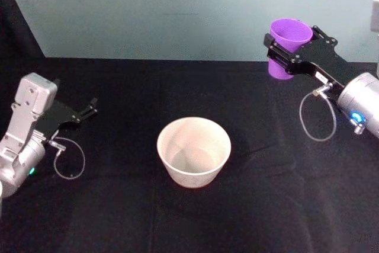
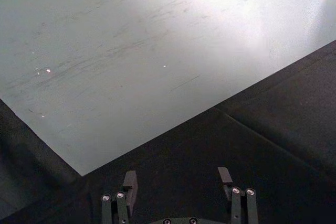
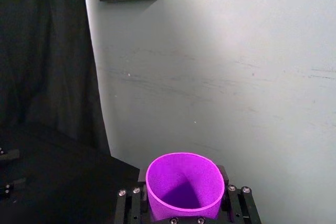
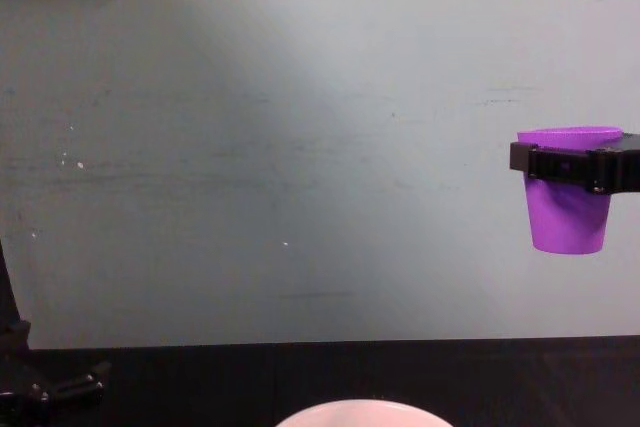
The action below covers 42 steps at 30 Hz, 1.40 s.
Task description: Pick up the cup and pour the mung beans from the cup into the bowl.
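- You find the right gripper [image 1: 283, 53] raised high over the far right part of the black table [image 1: 118, 217], its fingers clamped on the cup [image 1: 290, 35] just below the rim.
- In the chest view, the cup [image 4: 567, 217] hangs upright in front of the pale wall [image 4: 300, 147], well above the table, with the right gripper [image 4: 572, 163] across its upper part.
- In the right wrist view, you look into the cup's [image 3: 184, 190] open mouth; its contents cannot be made out.
- The bowl [image 1: 193, 151] stands upright near the table's middle, well apart from the cup, nearer the robot and to the cup's left.
- You find the left gripper [image 1: 89, 109] low at the table's left side, well apart from the bowl.
- In the left wrist view, its fingers [image 2: 130, 182] stand spread with nothing between them.
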Each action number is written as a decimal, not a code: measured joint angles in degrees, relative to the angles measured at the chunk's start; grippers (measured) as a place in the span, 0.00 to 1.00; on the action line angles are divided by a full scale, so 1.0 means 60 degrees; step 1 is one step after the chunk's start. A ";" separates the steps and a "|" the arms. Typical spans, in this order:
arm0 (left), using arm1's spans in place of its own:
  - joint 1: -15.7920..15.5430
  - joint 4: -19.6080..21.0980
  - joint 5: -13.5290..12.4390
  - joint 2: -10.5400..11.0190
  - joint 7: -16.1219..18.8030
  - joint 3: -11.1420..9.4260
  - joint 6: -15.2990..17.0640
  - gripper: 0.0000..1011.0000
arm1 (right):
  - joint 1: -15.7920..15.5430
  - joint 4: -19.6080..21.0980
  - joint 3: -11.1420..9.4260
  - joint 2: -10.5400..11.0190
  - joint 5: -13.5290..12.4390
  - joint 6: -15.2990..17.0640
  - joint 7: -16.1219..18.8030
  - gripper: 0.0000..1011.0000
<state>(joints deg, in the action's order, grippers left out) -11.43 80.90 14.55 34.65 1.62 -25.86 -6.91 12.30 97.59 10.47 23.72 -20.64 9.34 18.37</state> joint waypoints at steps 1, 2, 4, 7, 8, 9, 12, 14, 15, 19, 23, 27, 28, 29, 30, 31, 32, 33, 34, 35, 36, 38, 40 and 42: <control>0.0000 0.0000 0.0000 0.0000 0.0000 0.0000 0.0000 0.99 | 0.0000 0.0000 0.0000 0.0000 0.0000 0.0000 0.0000 0.74; 0.0000 0.0000 0.0000 0.0000 0.0000 -0.0001 0.0000 0.99 | 0.0000 0.0000 0.0000 0.0000 0.0000 0.0000 0.0001 0.74; 0.0000 0.0000 0.0000 0.0000 0.0000 0.0000 0.0000 0.99 | 0.0000 0.0000 0.0000 0.0001 0.0000 0.0000 0.0001 0.74; 0.0000 0.0000 0.0000 0.0000 0.0000 0.0000 0.0000 0.99 | 0.0000 0.0000 0.0000 0.0000 0.0000 0.0000 0.0001 0.74; 0.0000 0.0000 0.0000 0.0000 0.0000 0.0000 0.0000 0.99 | 0.0000 0.0000 0.0000 0.0000 0.0000 0.0000 0.0001 0.74; 0.0000 0.0000 0.0000 0.0000 0.0000 0.0000 0.0000 0.99 | 0.0001 -0.0001 0.0000 0.0000 0.0000 0.0000 0.0001 0.74; 0.0000 0.0000 0.0000 0.0000 0.0000 0.0000 0.0000 0.99 | 0.0000 0.0000 0.0000 0.0000 0.0000 0.0000 0.0001 0.74; 0.0000 0.0000 0.0000 0.0000 0.0000 0.0000 0.0000 0.99 | 0.0001 -0.0001 0.0000 0.0000 0.0000 0.0000 0.0001 0.74; -0.0001 0.0000 0.0000 0.0000 0.0000 0.0000 0.0000 0.99 | 0.0000 0.0000 0.0000 0.0000 0.0000 0.0000 0.0001 0.74; 0.0000 0.0000 0.0000 0.0000 0.0000 0.0000 0.0000 0.99 | 0.0000 0.0000 0.0000 0.0001 0.0000 0.0000 0.0001 0.74; 0.0000 0.0000 0.0000 0.0000 -0.0001 -0.0001 0.0000 0.99 | 0.0000 0.0000 0.0000 0.0000 0.0000 0.0000 0.0001 0.74; 0.0000 0.0000 0.0000 0.0000 0.0000 0.0000 0.0000 0.99 | 0.0000 0.0000 0.0001 0.0000 0.0000 0.0000 0.0001 0.74; 0.0000 0.0000 -0.0001 0.0000 0.0000 -0.0001 0.0000 0.99 | 0.0000 0.0000 0.0000 0.0000 0.0000 0.0000 0.0001 0.74; 0.0000 0.0000 0.0000 0.0000 0.0000 0.0000 0.0000 0.99 | 0.0000 0.0000 0.0000 0.0000 0.0000 0.0000 0.0001 0.74; 0.0000 0.0000 0.0000 0.0000 0.0000 0.0000 0.0000 0.99 | 0.0000 0.0000 0.0001 0.0000 0.0000 0.0000 0.0001 0.74; 0.0000 0.0000 0.0000 0.0000 0.0000 -0.0001 0.0000 0.99 | 0.0000 0.0000 0.0000 0.0000 0.0000 0.0000 0.0001 0.74; 0.0000 0.0000 0.0000 0.0000 0.0000 -0.0001 0.0000 0.99 | 0.0000 0.0000 0.0001 0.0000 0.0000 0.0000 0.0001 0.74; 0.0000 0.0000 0.0000 -0.0001 -0.0001 0.0000 0.0000 0.99 | 0.0000 0.0000 0.0000 0.0000 0.0000 0.0000 0.0002 0.74; 0.0000 0.0000 0.0000 -0.0001 -0.0001 0.0000 0.0000 0.99 | 0.0001 -0.0001 0.0000 0.0000 0.0000 0.0000 0.0001 0.74; 0.0000 0.0000 -0.0001 0.0000 0.0000 0.0000 0.0000 0.99 | 0.0001 0.0000 0.0000 0.0000 0.0000 0.0000 0.0002 0.74; 0.0000 0.0000 0.0000 0.0000 0.0000 0.0000 0.0000 0.99 | 0.0000 0.0000 0.0000 0.0000 0.0000 0.0000 0.0001 0.74; 0.0000 0.0000 0.0000 0.0000 0.0000 0.0000 0.0000 0.99 | 0.0000 0.0000 0.0000 0.0000 0.0000 0.0000 0.0002 0.74; 0.0000 0.0000 -0.0001 0.0000 0.0000 0.0000 0.0000 0.99 | 0.0001 0.0000 0.0000 0.0000 0.0000 0.0000 0.0002 0.74; 0.0000 0.0000 0.0000 0.0000 0.0000 0.0000 0.0000 0.99 | 0.0000 0.0000 0.0000 0.0000 0.0000 0.0000 0.0001 0.74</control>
<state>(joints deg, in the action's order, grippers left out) -11.43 80.90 14.55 34.65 1.62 -25.86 -6.91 12.30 97.59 10.47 23.72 -20.64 9.34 18.38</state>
